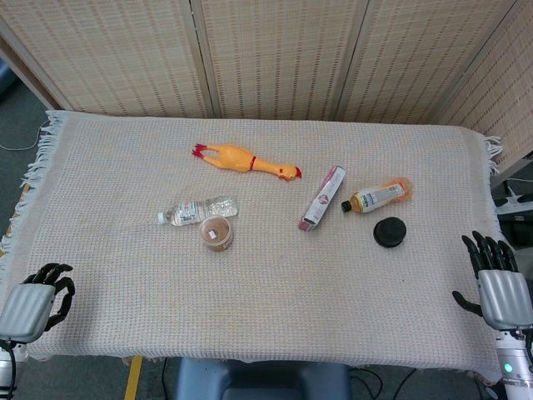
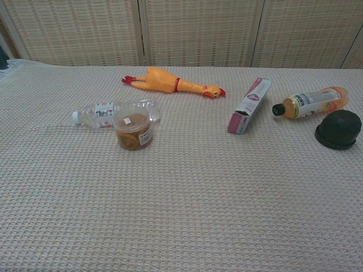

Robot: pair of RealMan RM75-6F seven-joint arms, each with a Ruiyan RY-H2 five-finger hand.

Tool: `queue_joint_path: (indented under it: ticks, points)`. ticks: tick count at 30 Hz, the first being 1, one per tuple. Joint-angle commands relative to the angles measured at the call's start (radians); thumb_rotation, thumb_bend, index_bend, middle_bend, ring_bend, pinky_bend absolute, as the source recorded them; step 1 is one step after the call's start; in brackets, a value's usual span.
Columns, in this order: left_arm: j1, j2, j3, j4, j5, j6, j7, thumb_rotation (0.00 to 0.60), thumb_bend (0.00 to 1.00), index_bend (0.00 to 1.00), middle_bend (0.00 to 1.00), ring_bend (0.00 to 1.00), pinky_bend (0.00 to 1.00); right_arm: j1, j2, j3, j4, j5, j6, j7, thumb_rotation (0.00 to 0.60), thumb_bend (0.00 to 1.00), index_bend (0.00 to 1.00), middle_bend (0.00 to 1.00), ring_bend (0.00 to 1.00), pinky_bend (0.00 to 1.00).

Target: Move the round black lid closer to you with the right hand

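The round black lid (image 1: pixel 390 232) lies on the woven cloth at the right side, just below an orange bottle; the chest view shows the lid (image 2: pixel 338 129) near its right edge. My right hand (image 1: pixel 498 280) hovers at the table's near right corner, fingers spread and pointing away, holding nothing, a good way right of and nearer than the lid. My left hand (image 1: pixel 37 297) hovers at the near left corner with fingers curled in, holding nothing. Neither hand appears in the chest view.
An orange bottle (image 1: pixel 379 196) and a pink box (image 1: pixel 322 197) lie behind the lid. A rubber chicken (image 1: pixel 246 160), a clear water bottle (image 1: pixel 198 210) and a small jar (image 1: pixel 216 232) lie toward the middle and left. The cloth (image 1: pixel 275 308) covers the table.
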Motion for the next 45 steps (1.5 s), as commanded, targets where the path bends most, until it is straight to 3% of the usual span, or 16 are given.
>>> queue_joint_path:
  ticks: [1,8,13,17,26,33,45]
  points:
    - [0.001,0.001,0.000,0.000,0.002,0.003,-0.003,0.600,0.53,0.59,0.26,0.20,0.42,-0.001,-0.002,-0.001,0.003,-0.002,0.001,0.001,0.600,0.11,0.00,0.00,0.00,0.02]
    - [0.003,0.002,0.001,-0.004,0.003,0.006,-0.001,0.600,0.53,0.59,0.27,0.20,0.43,0.007,-0.010,0.010,0.020,0.007,-0.002,-0.001,0.600,0.11,0.00,0.00,0.00,0.02]
    - [0.004,0.003,-0.001,0.002,0.003,0.007,-0.014,0.600,0.53,0.59,0.27,0.20,0.42,0.023,-0.021,0.023,0.045,-0.003,-0.011,0.052,0.600,0.11,0.00,0.00,0.00,0.17]
    - [0.004,0.007,-0.003,0.002,-0.005,0.004,-0.024,0.600,0.53,0.59,0.27,0.20,0.43,0.043,-0.030,0.041,0.058,0.015,-0.035,0.075,0.600,0.11,0.00,0.00,0.00,0.22]
    - [0.009,0.008,0.000,-0.002,0.011,0.019,-0.025,0.600,0.53,0.59,0.28,0.22,0.43,0.179,0.024,0.124,0.013,0.235,-0.309,0.065,0.600,0.11,0.00,0.00,0.00,0.24]
    - [0.010,0.008,-0.003,-0.006,0.002,0.017,-0.020,0.600,0.53,0.59,0.28,0.22,0.43,0.306,-0.017,0.176,0.099,0.432,-0.484,-0.004,0.600,0.11,0.02,0.00,0.01,0.25]
    - [0.011,0.013,-0.005,-0.005,0.005,0.022,-0.031,0.600,0.53,0.59,0.29,0.22,0.43,0.473,-0.110,0.165,0.218,0.618,-0.700,-0.052,0.600,0.12,0.04,0.02,0.03,0.26]
